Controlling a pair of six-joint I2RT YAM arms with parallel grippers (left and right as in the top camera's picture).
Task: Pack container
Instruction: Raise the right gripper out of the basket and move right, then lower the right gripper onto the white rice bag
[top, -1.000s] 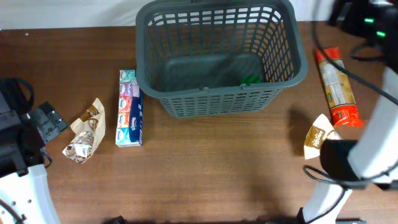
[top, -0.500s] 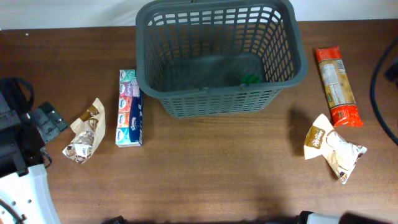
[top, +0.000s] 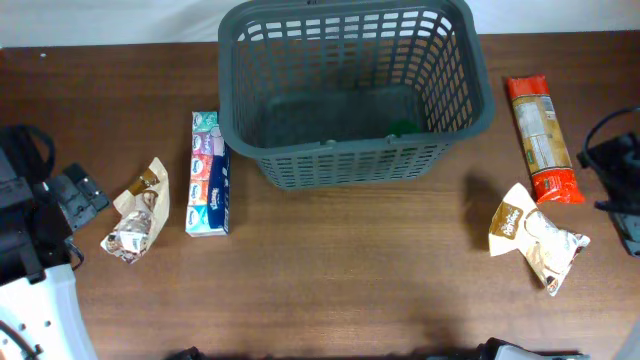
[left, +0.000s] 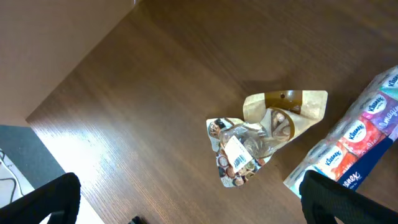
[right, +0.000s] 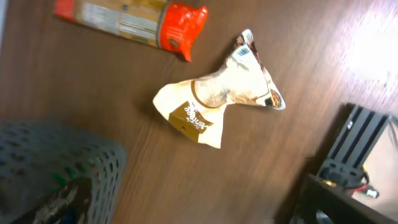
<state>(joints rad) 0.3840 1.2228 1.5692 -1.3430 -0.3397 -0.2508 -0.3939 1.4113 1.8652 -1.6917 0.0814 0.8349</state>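
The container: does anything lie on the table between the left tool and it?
Yes. A crumpled snack bag and then a tissue multipack lie on the table between the left tool and the container. The multipack lies close beside the container's left wall.

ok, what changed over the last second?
The right arm swung away from over the right snack bag to the far right, uncovering it; nothing was gripped or released. The container, tissue pack, left snack bag, orange packet and left arm are unchanged.
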